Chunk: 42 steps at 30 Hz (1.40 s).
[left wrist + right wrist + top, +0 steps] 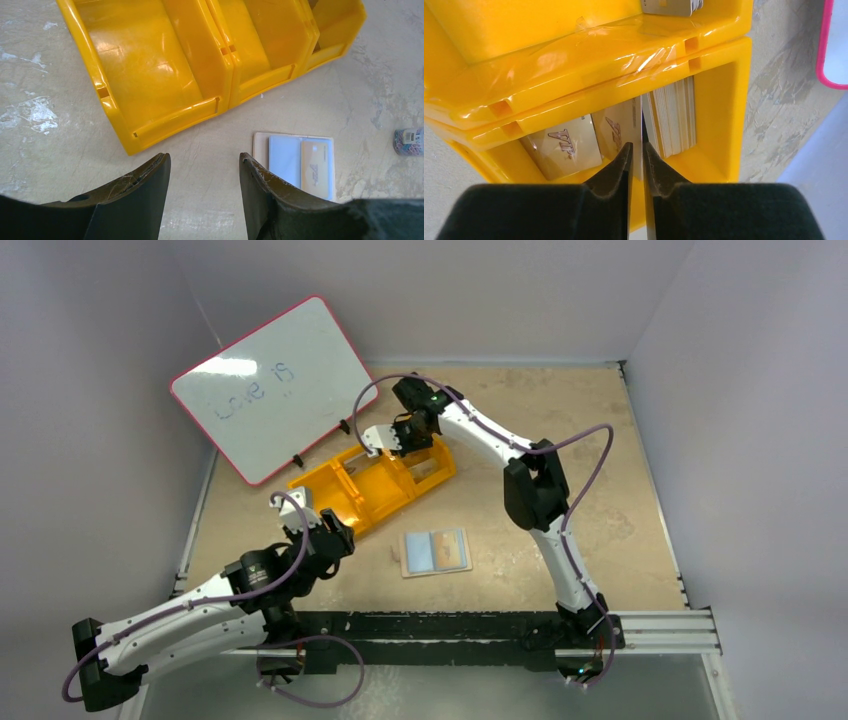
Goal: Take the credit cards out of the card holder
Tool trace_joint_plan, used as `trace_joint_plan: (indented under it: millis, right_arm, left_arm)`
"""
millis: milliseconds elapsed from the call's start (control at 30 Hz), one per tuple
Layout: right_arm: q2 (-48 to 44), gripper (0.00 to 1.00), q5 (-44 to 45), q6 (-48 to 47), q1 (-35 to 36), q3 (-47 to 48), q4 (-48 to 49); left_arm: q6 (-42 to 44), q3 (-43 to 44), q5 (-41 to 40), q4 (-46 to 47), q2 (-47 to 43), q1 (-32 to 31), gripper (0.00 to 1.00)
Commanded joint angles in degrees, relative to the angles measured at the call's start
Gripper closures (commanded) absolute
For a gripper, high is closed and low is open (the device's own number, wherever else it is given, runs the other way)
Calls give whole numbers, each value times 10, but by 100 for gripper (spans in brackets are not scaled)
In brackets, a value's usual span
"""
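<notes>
Now: card holder point(285, 160), long axis across frame, lies lower right of left gripper point(204, 160) (jaws wide, empty).
Right gripper point(637, 147), over bin point(719, 125), pinches a card point(642, 132) edge-on.

Beige table point(600, 440): yellow bin point(375, 485), card holder point(435, 552), whiteboard point(265, 390).

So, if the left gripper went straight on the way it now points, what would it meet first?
Most likely the bare table ahead of the left gripper, since it seems tilted downward; past that, the near wall of the yellow bin. The card holder lies right of that line.
</notes>
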Motion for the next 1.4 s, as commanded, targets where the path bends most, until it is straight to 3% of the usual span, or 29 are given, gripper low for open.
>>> trace_joint_plan:
  millis: [0,267,467,567,700,800,900,1000,1133,1367]
  right_arm:
    - [-26,85,4,-14,2,-4,-1]
    - [-35,84,29,-1,4,-7,37]
    - [-117,81,48,112,4,-42,174]
    - [-203,78,61,198,4,-121,268]
    - [-381,76,85,422,4,-343,482]
    - [-499,59,122,616,4,-506,602]
    - [-573,55,116,800,3,-602,586]
    - [-613,59,92,960,3,-680,542]
    - [-664,58,89,1115,3,-782,494]
    - [-688,63,15,1209,4,-907,554]
  left_arm:
    - [-2,23,-11,2,-1,-3,47]
    - [-1,24,-11,1,-1,-3,47]
    - [0,32,-15,2,-5,-2,47]
    - [4,42,-19,5,-9,-3,44]
    - [22,52,-11,31,-6,-3,40]
    - [45,54,4,71,6,-3,38]
    - [72,55,35,135,32,-3,37]
    - [97,64,75,195,80,-3,36]
    - [121,84,129,256,157,-3,36]
    - [104,72,200,362,257,-3,36]
